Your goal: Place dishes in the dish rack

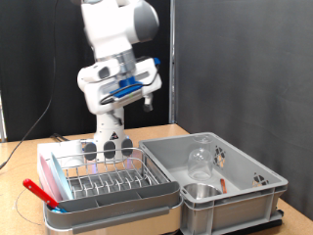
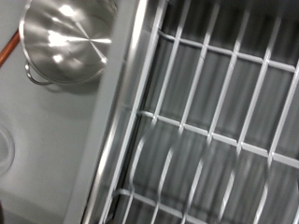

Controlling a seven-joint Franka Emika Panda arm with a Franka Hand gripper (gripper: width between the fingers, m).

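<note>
Robotics lab or test bench, not home kitchen. Evidence: white robot arm (image 1: 115, 59) mounted at 12 o'clock on plain wooden tabletop (image 1: 166, 134); black curtain backdrop (image 1: 240, 59) behind; loose cables (image 1: 29, 132) trailing at 9 o'clock in front of curtain. Kitchen props staged on bench: wire dish rack (image 1: 103, 181) in shallow tray at 7 o'clock, grey plastic tub (image 1: 245, 181) at 4 o'clock, just beside each other. No sink, just bench setup.
</note>
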